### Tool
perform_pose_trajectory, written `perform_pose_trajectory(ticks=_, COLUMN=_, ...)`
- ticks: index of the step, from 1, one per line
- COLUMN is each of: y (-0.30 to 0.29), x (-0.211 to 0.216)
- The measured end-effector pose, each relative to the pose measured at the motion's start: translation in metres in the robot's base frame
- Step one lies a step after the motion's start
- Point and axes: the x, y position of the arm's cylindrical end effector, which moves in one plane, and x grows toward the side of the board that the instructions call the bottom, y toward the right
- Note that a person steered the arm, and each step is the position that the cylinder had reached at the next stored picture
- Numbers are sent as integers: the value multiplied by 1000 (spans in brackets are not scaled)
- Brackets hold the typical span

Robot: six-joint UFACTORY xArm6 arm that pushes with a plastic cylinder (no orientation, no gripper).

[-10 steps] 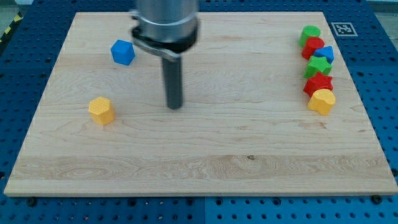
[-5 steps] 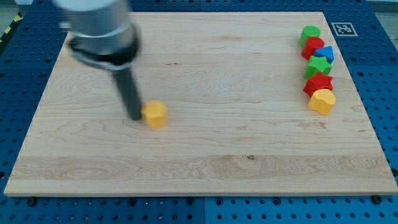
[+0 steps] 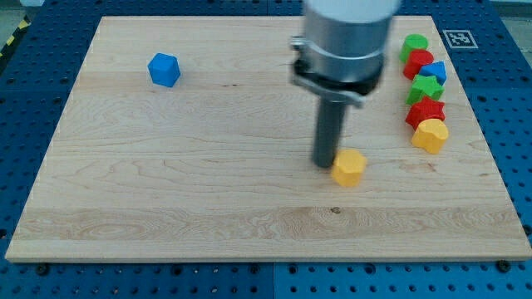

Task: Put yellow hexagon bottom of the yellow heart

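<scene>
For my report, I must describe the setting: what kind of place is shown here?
Probably a robotics lab bench: a wooden board lies on a blue perforated table, a printed marker tag sits at its corner, and my tip touches the yellow hexagon.

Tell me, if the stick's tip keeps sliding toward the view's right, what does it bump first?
My tip sits right against the yellow hexagon, so it meets that first. Farther along, the yellow heart lies a bit higher in the view.
</scene>
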Motion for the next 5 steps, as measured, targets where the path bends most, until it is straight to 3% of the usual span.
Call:
perform_pose_trajectory(ticks=1, y=28, x=0)
perform_pose_trajectory(ticks=4, y=8, x=46)
perform_pose_trajectory(ticks=5, y=45, x=40)
